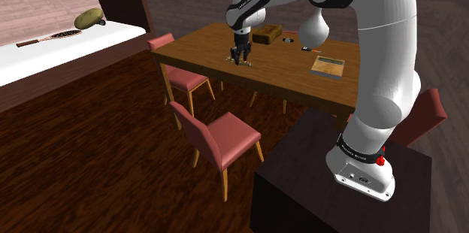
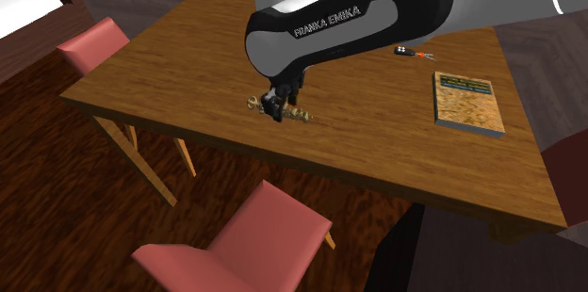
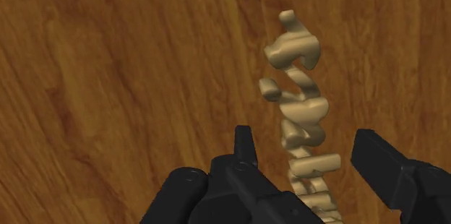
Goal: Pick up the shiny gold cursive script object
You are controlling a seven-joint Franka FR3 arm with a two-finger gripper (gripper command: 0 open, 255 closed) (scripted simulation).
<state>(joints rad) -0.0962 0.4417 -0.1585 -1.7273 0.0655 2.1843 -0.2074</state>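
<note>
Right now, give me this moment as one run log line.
stage: pre-grasp | gripper: open, straddling gold script object, not closed on it | object: lying on wooden table, not lifted

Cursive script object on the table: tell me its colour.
The cursive script object is pale gold, clearest in the wrist view.

My white arm (image 1: 379,51) reached far out in front of me and bent down at the wrist. My black hand (image 2: 276,109) pointed straight down, very low. My two fingers (image 3: 383,165) stood wide apart. They touched nothing and they gripped nothing.
</note>
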